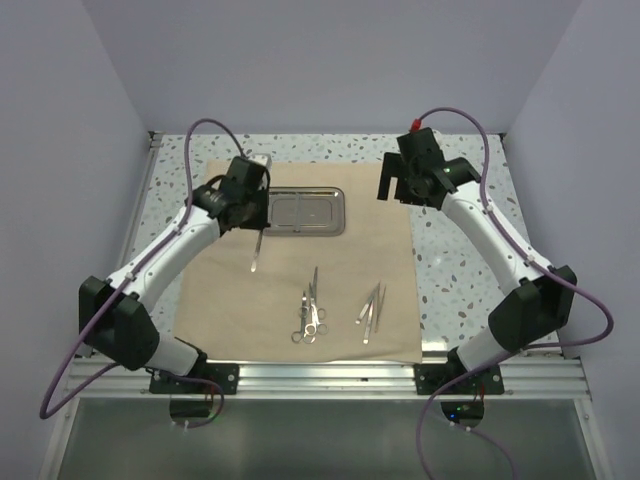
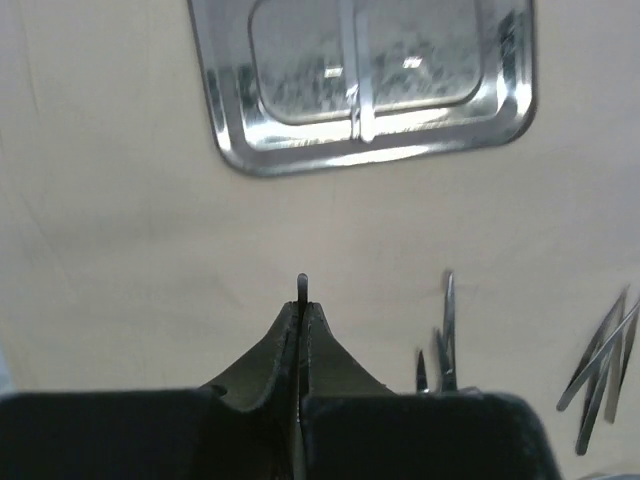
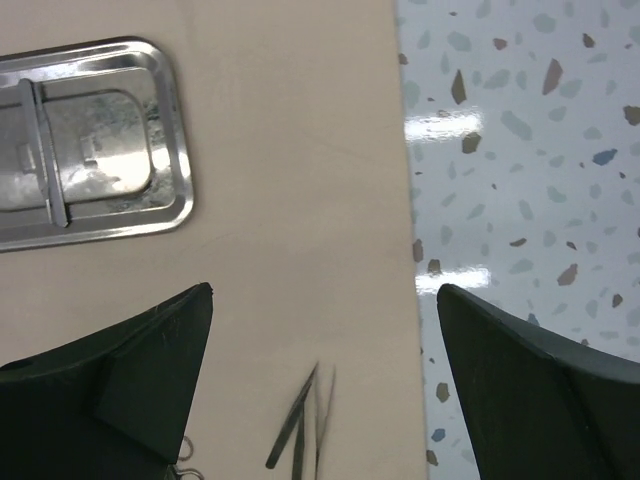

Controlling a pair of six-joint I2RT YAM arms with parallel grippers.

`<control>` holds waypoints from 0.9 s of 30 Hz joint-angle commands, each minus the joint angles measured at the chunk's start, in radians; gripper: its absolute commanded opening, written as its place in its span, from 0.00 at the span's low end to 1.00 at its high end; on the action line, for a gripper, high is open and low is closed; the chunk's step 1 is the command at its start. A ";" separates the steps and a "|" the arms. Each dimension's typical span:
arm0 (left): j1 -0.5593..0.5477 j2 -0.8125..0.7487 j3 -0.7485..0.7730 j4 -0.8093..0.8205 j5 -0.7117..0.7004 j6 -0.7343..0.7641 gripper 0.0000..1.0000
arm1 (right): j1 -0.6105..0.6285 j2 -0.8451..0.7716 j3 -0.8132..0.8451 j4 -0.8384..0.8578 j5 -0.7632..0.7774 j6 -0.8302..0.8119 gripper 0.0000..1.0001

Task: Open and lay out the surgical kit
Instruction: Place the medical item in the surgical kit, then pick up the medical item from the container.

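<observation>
The tan cloth wrap (image 1: pixel 300 290) lies spread flat on the table. The steel tray (image 1: pixel 340 213) sits on its far part and holds no instruments. Ring-handled scissors and forceps (image 1: pixel 310 315) and tweezers (image 1: pixel 372 308) lie on the near part. My left gripper (image 1: pixel 259 222) is shut on a thin silver instrument (image 1: pixel 256 252), which hangs above the cloth, near-left of the tray. In the left wrist view the instrument's tip (image 2: pixel 302 285) pokes out between the shut fingers (image 2: pixel 330 345). My right gripper (image 1: pixel 397 190) is open and empty above the cloth's far right edge.
The speckled table (image 1: pixel 460 260) shows bare to the right of the cloth and along the far edge (image 1: pixel 330 148). In the right wrist view the cloth's right edge (image 3: pixel 405 180) runs between my fingers, with the tray (image 3: pixel 180 170) at left and the tweezers (image 3: pixel 300 430) below.
</observation>
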 commanded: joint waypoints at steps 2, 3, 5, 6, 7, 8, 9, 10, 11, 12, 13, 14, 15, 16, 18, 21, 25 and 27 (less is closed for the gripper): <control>-0.001 -0.105 -0.299 0.042 -0.009 -0.088 0.00 | 0.083 0.070 0.115 0.041 -0.075 -0.001 0.98; -0.001 -0.127 -0.377 0.077 -0.009 -0.099 0.00 | 0.098 0.081 0.141 0.038 -0.074 0.001 0.98; -0.001 -0.171 -0.442 0.108 -0.021 -0.108 0.00 | 0.130 0.100 0.156 0.029 -0.072 0.004 0.98; -0.001 -0.177 -0.485 0.123 -0.033 -0.121 0.00 | 0.138 0.103 0.156 0.024 -0.072 0.007 0.98; -0.001 -0.182 -0.505 0.133 -0.044 -0.125 0.00 | 0.147 0.103 0.155 0.017 -0.074 0.010 0.98; -0.001 -0.182 -0.522 0.140 -0.046 -0.133 0.00 | 0.150 0.097 0.138 0.012 -0.075 0.013 0.98; -0.001 -0.181 -0.545 0.154 -0.049 -0.144 0.00 | 0.150 0.090 0.126 0.009 -0.074 0.016 0.98; -0.001 -0.176 -0.551 0.156 -0.050 -0.148 0.04 | 0.149 0.080 0.112 0.004 -0.065 0.018 0.99; -0.001 -0.171 -0.547 0.154 -0.049 -0.151 0.14 | 0.149 0.054 0.081 0.006 -0.057 0.018 0.98; -0.001 -0.170 -0.529 0.145 -0.050 -0.154 0.37 | 0.150 0.038 0.064 0.006 -0.051 0.016 0.98; -0.001 -0.168 -0.516 0.139 -0.061 -0.156 0.44 | 0.150 0.023 0.049 0.001 -0.034 0.015 0.98; -0.001 -0.168 -0.501 0.134 -0.067 -0.156 0.50 | 0.150 -0.004 0.022 -0.002 -0.025 0.012 0.98; -0.001 -0.165 -0.461 0.128 -0.072 -0.150 0.55 | 0.149 -0.018 0.008 -0.006 -0.014 0.005 0.99; -0.001 -0.155 -0.438 0.128 -0.085 -0.144 0.56 | 0.149 -0.032 -0.006 -0.019 -0.006 0.004 0.98; -0.001 -0.107 -0.358 0.137 -0.108 -0.124 0.56 | 0.150 -0.074 -0.048 -0.029 0.017 0.001 0.98; -0.001 0.018 -0.225 0.144 -0.116 -0.098 0.49 | 0.150 -0.136 -0.109 -0.039 0.029 0.008 0.98; -0.001 0.192 -0.064 0.165 -0.096 -0.079 0.42 | 0.150 -0.199 -0.166 -0.054 0.040 0.034 0.98; -0.001 0.296 0.028 0.171 -0.092 -0.075 0.39 | 0.149 -0.225 -0.187 -0.071 0.051 0.047 0.98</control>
